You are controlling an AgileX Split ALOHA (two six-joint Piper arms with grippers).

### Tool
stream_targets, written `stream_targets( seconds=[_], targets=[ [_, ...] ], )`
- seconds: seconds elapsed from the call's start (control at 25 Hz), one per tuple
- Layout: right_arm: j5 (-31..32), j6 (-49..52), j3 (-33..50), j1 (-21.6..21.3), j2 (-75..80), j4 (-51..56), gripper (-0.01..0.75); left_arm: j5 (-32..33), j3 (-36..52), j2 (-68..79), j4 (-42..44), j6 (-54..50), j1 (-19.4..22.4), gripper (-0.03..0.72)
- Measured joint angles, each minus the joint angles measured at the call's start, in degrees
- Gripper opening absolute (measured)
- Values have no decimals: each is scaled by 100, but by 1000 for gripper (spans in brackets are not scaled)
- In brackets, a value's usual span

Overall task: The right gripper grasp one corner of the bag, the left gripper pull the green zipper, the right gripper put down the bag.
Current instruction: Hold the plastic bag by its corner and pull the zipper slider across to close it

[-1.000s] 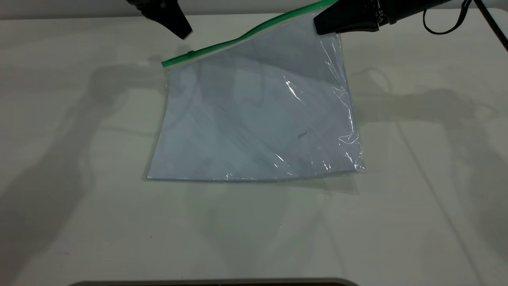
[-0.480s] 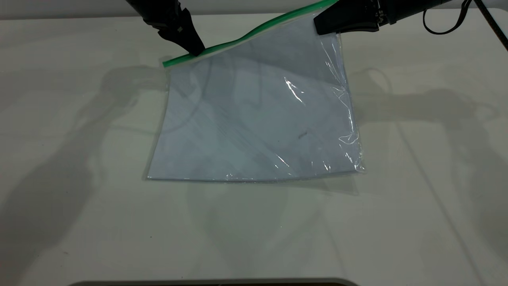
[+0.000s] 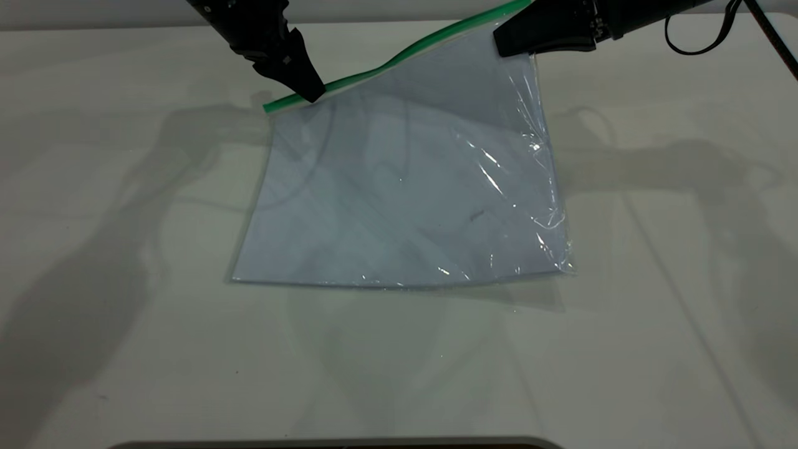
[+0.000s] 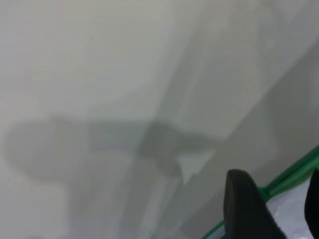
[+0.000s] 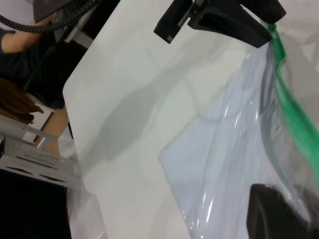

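The bag [image 3: 405,187] is a clear pouch with pale sheets. Its near edge lies on the white table and its far right corner is lifted. The green zipper [image 3: 386,65] runs along the far edge, rising to the right. My right gripper [image 3: 502,38] is shut on that raised corner; in the right wrist view one finger [image 5: 276,214] presses the plastic. My left gripper [image 3: 312,95] sits on the zipper near its left end. In the left wrist view its fingers [image 4: 244,209] stand apart with the green strip [image 4: 294,172] between them. The slider tab is hidden.
The right arm's black cable [image 3: 698,43] loops at the far right. A dark rim [image 3: 336,444] lies at the table's front edge. In the right wrist view, shelving and clutter [image 5: 30,149] stand beyond the table's side.
My left gripper came down from above the table's far edge onto the zipper's left end. The strip's left end shifted slightly right and down. The right gripper kept holding the corner.
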Motion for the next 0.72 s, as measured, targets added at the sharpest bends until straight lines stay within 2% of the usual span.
stream_targets(
  seconds=[0.24, 0.56, 0.72],
  targets=[
    [18, 0, 0, 0, 0, -21, 33, 145, 0, 0, 5, 0, 5, 342],
    [18, 0, 0, 0, 0, -33, 33, 144, 0, 0, 17, 0, 15, 143],
    [18, 0, 0, 0, 0, -33, 33, 159, 0, 0, 109, 0, 15, 76]
  ],
)
